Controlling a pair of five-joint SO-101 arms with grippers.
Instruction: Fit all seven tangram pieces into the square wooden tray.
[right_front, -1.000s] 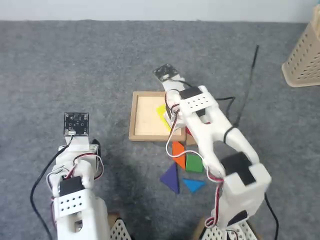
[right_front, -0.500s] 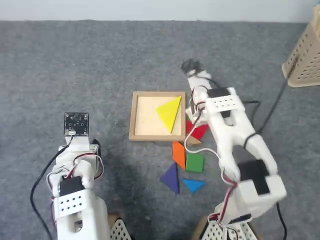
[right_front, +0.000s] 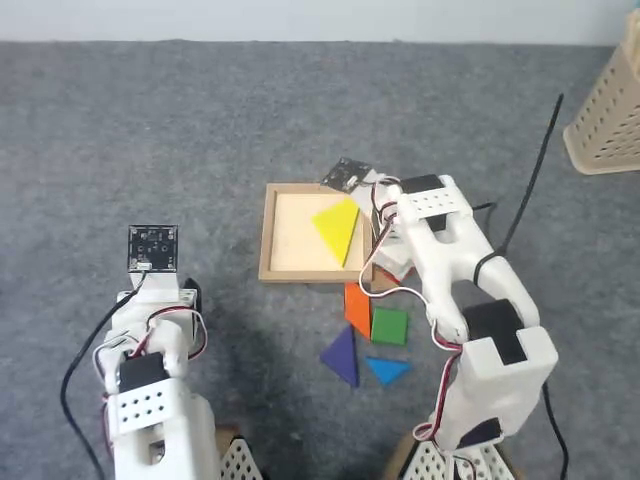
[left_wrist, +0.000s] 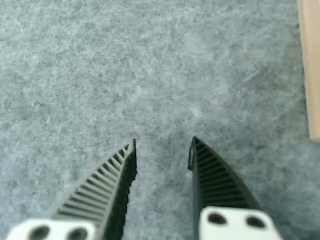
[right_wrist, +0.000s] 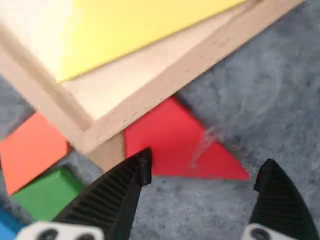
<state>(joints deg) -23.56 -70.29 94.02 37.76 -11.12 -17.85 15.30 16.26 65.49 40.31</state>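
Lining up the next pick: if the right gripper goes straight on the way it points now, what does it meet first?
Probably the red triangle, which lies on the carpet against an outer corner of the wooden tray. The right gripper is open and straddles it; its height above is unclear.

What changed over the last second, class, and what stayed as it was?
The right hand left the yellow wooden triangle lying in the square wooden tray, swung out beyond it, then came back and now hangs open over the red wooden triangle. The left arm and the other loose pieces stayed put.
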